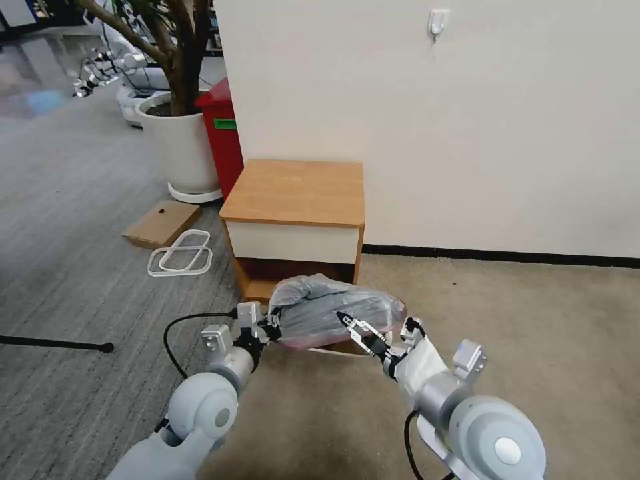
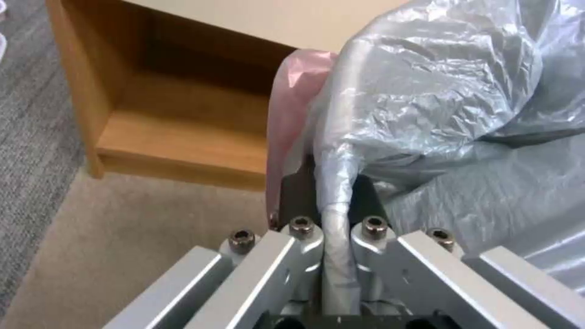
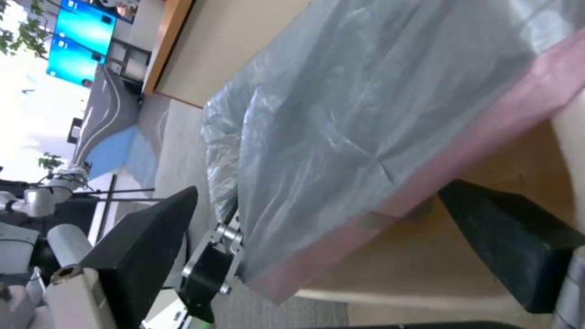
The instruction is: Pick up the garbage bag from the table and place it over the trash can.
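Garbage bag (image 1: 333, 310) is stretched over the trash can (image 3: 420, 269), on the floor in front of the bench (image 1: 293, 193). Left gripper (image 2: 332, 201) is pinching a gathered fold at the pink rim. Right gripper (image 1: 353, 330) is spread, fingers either side of the rim edge. Film looks light, limp, slippery and tear-prone; take it by the doubled pink hem, not the thin grey wall.

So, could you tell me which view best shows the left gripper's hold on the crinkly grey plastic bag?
The left wrist view: the left gripper pinches a twisted fold of bag. Head and right wrist views show it farther off.
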Tool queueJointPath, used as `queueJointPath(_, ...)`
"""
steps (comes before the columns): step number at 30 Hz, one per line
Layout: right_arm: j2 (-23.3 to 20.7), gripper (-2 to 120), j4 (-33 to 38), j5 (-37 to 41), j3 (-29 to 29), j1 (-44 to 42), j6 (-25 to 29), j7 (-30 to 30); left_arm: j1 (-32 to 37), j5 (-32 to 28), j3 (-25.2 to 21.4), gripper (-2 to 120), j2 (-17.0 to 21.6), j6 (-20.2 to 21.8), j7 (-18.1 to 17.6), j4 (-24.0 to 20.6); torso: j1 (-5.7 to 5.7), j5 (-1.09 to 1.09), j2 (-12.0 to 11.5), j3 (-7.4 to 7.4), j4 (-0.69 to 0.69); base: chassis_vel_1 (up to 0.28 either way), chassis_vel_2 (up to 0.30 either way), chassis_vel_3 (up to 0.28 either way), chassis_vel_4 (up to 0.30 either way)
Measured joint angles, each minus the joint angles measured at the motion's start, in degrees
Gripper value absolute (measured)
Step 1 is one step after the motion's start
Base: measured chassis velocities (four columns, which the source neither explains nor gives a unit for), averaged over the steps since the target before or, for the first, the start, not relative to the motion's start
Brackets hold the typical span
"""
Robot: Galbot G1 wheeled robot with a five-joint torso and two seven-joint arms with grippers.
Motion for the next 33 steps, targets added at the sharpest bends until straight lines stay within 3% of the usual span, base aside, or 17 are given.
queueJointPath(16,0.79,93,-1.73,-2.08,-1.93,1.91,1.83,-0.42,1.02,0.27,0.67,0,0.16,0.09,-0.03,-0.92,0.0,0.0,0.0,0.0,0.0,0.0,0.0,0.0,0.0)
queueJointPath(17,0.77,85,-1.97,-2.38,-1.97,1.91,2.12,-0.76,1.04,0.27,0.69,0,0.2,0.1,-0.03,-1.01,0.0,0.0,0.0,0.0,0.0,0.0,0.0,0.0,0.0)
queueJointPath(24,0.75,64,-2.67,-4.11,-2.4,1.44,3.28,-1.83,1.05,0.25,0.75,0,0.44,0.12,-0.06,-1.24,0.0,0.0,0.0,0.0,0.0,0.0,0.0,0.0,0.0)
queueJointPath(28,0.69,44,-2.69,-4.4,-2.4,1.14,3.51,-2.37,1.07,0.23,0.74,0,0.62,0.13,-0.09,-1.25,0.0,0.0,0.0,0.0,0.0,0.0,0.0,0.0,0.0)
queueJointPath(33,0.66,30,-2.67,-4.63,-2.43,1.07,3.66,-2.75,0.96,0.21,0.75,0,0.67,0.13,-0.09,-1.15,0.0,0.0,0.0,0.0,0.0,0.0,0.0,0.0,0.0)
